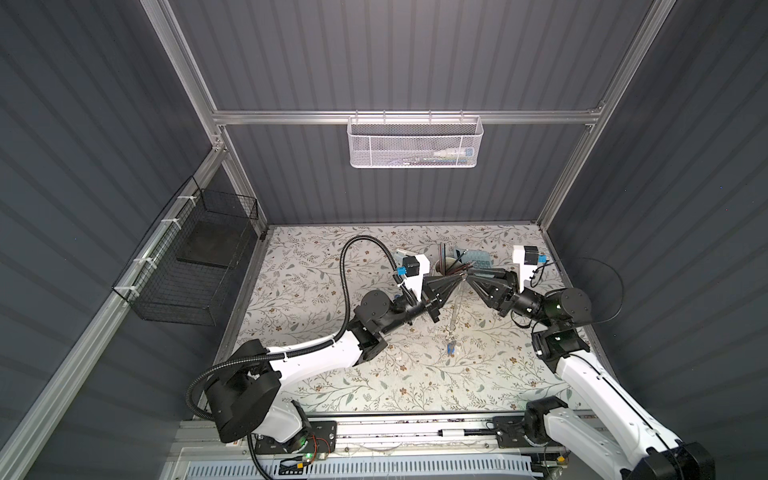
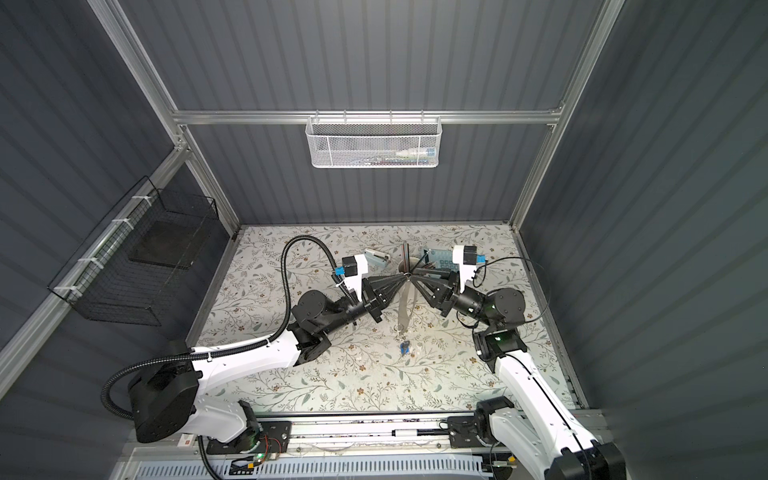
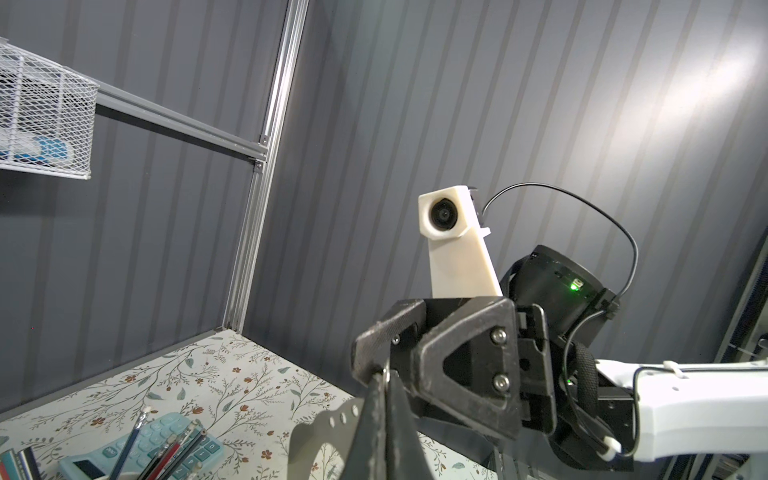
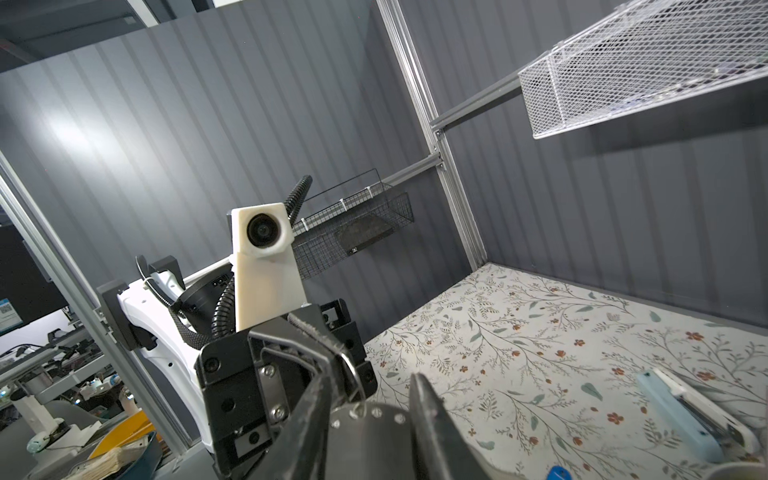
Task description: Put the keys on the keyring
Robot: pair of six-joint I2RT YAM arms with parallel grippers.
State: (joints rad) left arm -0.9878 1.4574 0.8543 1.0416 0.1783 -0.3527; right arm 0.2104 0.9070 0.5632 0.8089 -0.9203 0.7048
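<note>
The keyring [image 1: 456, 305] is a flat grey studded band that hangs down from where both grippers meet above the table's middle; it also shows in the other top view as the keyring [image 2: 403, 307]. My left gripper [image 1: 460, 277] [image 3: 384, 374] is shut on a thin wire loop [image 4: 353, 374] hooked through one of the band's stud holes. My right gripper [image 1: 469, 277] [image 4: 372, 378] faces it, its jaws apart on either side of the grey band [image 4: 374, 436]. A blue-tagged key [image 1: 451, 347] [image 2: 404, 348] lies by the band's lower end; whether it is attached I cannot tell.
A cup of pencils [image 1: 446, 264], a teal calculator [image 1: 478, 259] and a pale blue stapler [image 1: 405, 255] stand just behind the grippers. A white mesh basket [image 1: 415, 143] hangs on the back rail. A black wire basket [image 1: 195, 266] hangs on the left wall.
</note>
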